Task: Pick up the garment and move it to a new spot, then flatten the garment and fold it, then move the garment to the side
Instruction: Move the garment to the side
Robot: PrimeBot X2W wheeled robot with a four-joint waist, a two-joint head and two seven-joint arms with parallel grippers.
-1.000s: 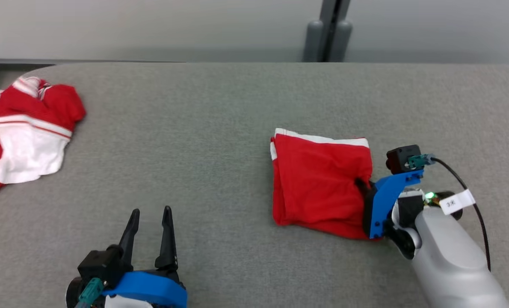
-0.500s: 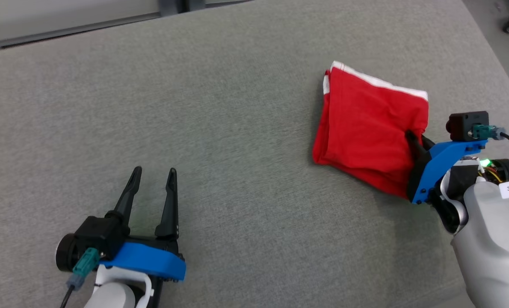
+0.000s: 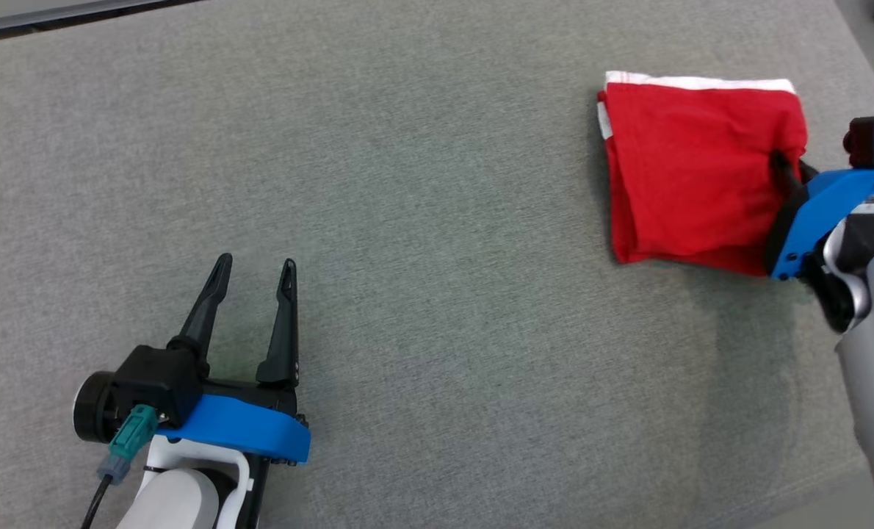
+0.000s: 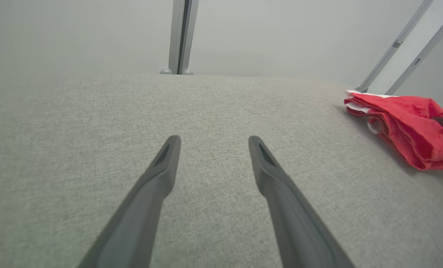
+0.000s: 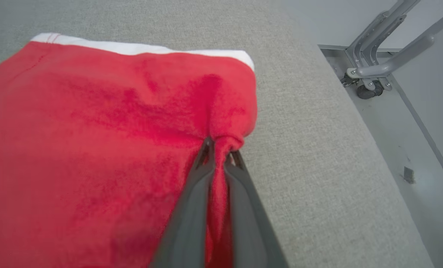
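**On the right side of the grey fabric-covered table [image 3: 422,162]: right gripper [image 3: 779,159] pinching the folded red cloth garment [image 3: 690,169]**

Garment lies on the table near its right edge, folded into a rough rectangle. White band [image 3: 701,81] runs along its far side in the head view. A second white strip shows at the left corner, where the layers stack.

Right gripper: the two dark fingers are nearly together, clamped on a bunched fold at the garment's right-hand edge, towards the far corner. Right wrist view confirms it, with red cloth squeezed between the fingers [image 5: 191,193] and puckering at the tips. The rest of the garment spreads flat to the left of the pinch. Can't tell whether the pinched edge is lifted off the table.

Left gripper [image 3: 255,261]: lower left of the head view, fingers spread wide, bare table fabric showing between them. Well apart from the garment. In the left wrist view it sits low over the table, and contact with the surface is unclear. The garment shows at that view's right edge, its layered folds facing the camera.

Off the table, the right wrist view shows a grey metal frame [image 5: 389,44] with a black caster wheel [image 5: 366,91] on the floor. A grey post [image 4: 181,37] stands against the pale wall behind the table in the left wrist view.
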